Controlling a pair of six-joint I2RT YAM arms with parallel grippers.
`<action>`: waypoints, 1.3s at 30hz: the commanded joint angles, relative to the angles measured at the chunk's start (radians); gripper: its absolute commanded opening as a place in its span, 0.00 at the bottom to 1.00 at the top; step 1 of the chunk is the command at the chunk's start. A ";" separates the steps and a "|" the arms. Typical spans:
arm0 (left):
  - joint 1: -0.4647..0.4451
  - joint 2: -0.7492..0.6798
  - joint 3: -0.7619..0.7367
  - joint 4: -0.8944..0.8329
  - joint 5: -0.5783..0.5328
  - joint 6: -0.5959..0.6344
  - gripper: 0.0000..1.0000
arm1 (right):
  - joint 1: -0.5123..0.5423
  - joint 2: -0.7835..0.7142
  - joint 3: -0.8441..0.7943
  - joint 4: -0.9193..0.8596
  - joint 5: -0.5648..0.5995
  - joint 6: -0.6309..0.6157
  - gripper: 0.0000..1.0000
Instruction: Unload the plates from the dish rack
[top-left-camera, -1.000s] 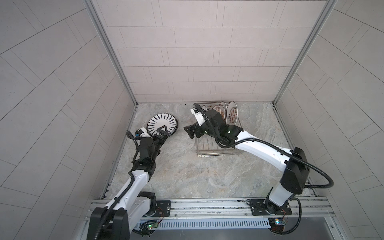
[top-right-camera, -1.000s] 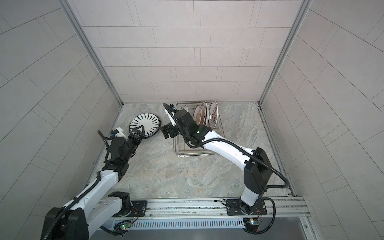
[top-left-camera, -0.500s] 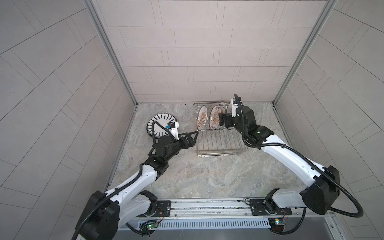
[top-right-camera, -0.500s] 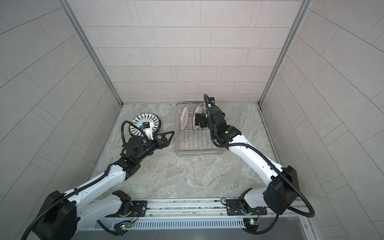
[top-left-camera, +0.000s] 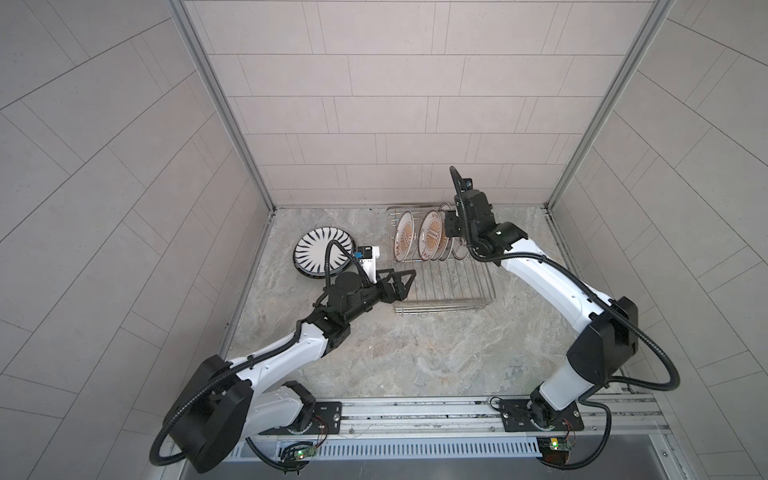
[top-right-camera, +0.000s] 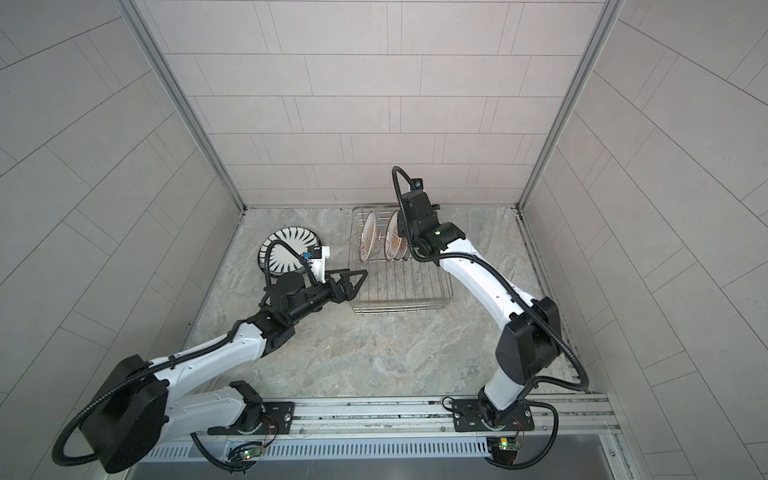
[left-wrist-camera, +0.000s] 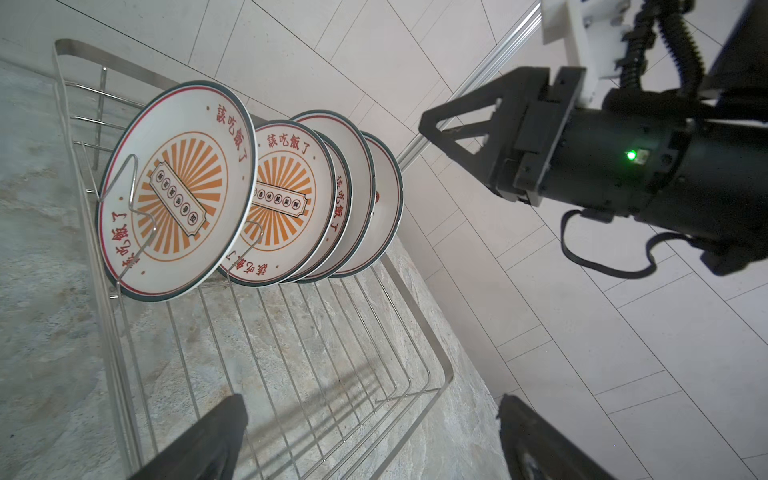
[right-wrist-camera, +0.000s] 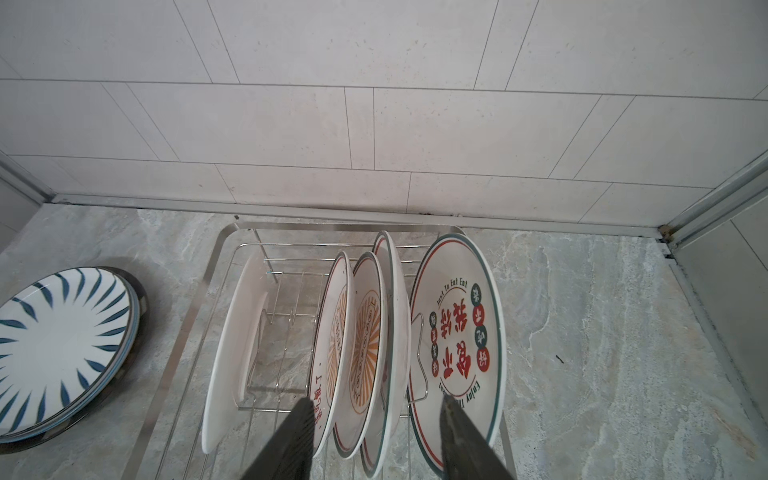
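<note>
The wire dish rack (top-left-camera: 451, 286) (top-right-camera: 409, 286) (left-wrist-camera: 332, 374) (right-wrist-camera: 195, 316) stands at the back of the table. Several plates (top-left-camera: 431, 235) (top-right-camera: 392, 241) (left-wrist-camera: 178, 187) (right-wrist-camera: 368, 345) stand on edge in its far end. A red-lettered plate (right-wrist-camera: 457, 332) is the outermost on one side. A striped plate (top-left-camera: 322, 253) (top-right-camera: 289, 249) (right-wrist-camera: 58, 340) lies flat left of the rack. My right gripper (top-left-camera: 451, 226) (top-right-camera: 401, 226) (right-wrist-camera: 374, 407) (left-wrist-camera: 432, 129) hangs over the standing plates, jaws apart astride three rims. My left gripper (top-left-camera: 405, 284) (top-right-camera: 359, 282) (left-wrist-camera: 370, 415) is open and empty at the rack's near left side.
Tiled walls close in the back and both sides of the marble table (top-left-camera: 415, 353). The rack's raised rim (left-wrist-camera: 444, 374) lies just below my left fingers. A second rim shows under the striped plate in the right wrist view.
My right arm has swung from left of the rack back over the standing plates. My left gripper has left the striped plate and come to the rack's near left side.
</note>
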 joint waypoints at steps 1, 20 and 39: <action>-0.014 0.042 0.036 0.054 -0.007 0.002 1.00 | -0.011 0.053 0.065 -0.088 0.038 -0.020 0.46; -0.072 0.184 0.108 0.051 -0.065 -0.025 1.00 | -0.041 0.317 0.305 -0.215 0.119 -0.031 0.26; -0.074 0.173 0.033 0.169 -0.130 -0.033 1.00 | -0.049 0.395 0.351 -0.225 0.131 -0.031 0.17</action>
